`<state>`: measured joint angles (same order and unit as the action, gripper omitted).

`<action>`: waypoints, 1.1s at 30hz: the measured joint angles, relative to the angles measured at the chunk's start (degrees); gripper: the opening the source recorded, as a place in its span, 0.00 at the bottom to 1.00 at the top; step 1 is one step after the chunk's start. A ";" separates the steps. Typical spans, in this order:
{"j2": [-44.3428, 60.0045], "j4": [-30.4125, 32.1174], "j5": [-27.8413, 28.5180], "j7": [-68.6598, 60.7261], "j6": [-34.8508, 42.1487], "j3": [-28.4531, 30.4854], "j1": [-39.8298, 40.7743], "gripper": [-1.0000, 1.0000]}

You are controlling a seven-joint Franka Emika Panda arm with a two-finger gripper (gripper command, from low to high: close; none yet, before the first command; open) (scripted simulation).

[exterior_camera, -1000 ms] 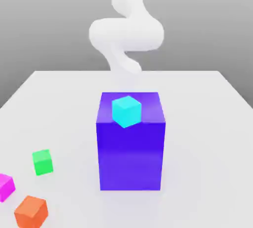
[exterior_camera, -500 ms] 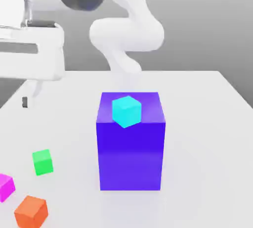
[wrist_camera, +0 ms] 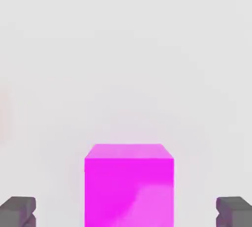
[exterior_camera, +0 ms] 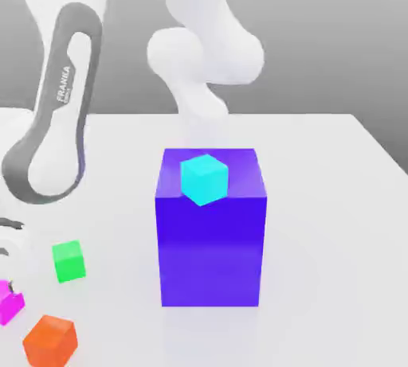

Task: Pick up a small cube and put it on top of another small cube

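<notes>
- Magenta cube (wrist_camera: 129,184) sitting on white table (exterior_camera: 319,198), at ext. view's far left edge near front, partly cut off there (exterior_camera: 9,304).
- In hand view, resting between the two dark fingertips (wrist_camera: 18,211), gap showing on both sides, no contact.
- Gripper (wrist_camera: 127,212) standing wide open, straddling magenta cube w/o gripping anything.
- Green cube (exterior_camera: 69,261) lying just beside magenta one, slightly further back and toward ext. view's right; not touching.
- Orange cube (exterior_camera: 50,341) sitting near front edge, just right of magenta cube in ext. view, apart from both.
- Big blue-violet block (exterior_camera: 210,238) standing upright mid-table, well apart from the three small cubes.
- Cyan cube (exterior_camera: 204,178) resting on top of that block, turned corner-forward.
- White Franka arm (exterior_camera: 60,111) leaning down across ext. view's left side, grey-banded link w/ lettering hanging above green cube; base column (exterior_camera: 199,55) rising behind block.
</notes>
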<state>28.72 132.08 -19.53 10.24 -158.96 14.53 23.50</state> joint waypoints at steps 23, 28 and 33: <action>-30.56 22.16 23.61 34.55 6.16 11.18 -7.09 0.00; -30.15 26.36 20.61 36.40 1.74 10.88 -8.27 0.00; -22.17 26.07 10.16 29.11 -5.10 7.27 -6.93 1.00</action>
<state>6.55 158.15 -9.38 39.35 -164.06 21.81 16.57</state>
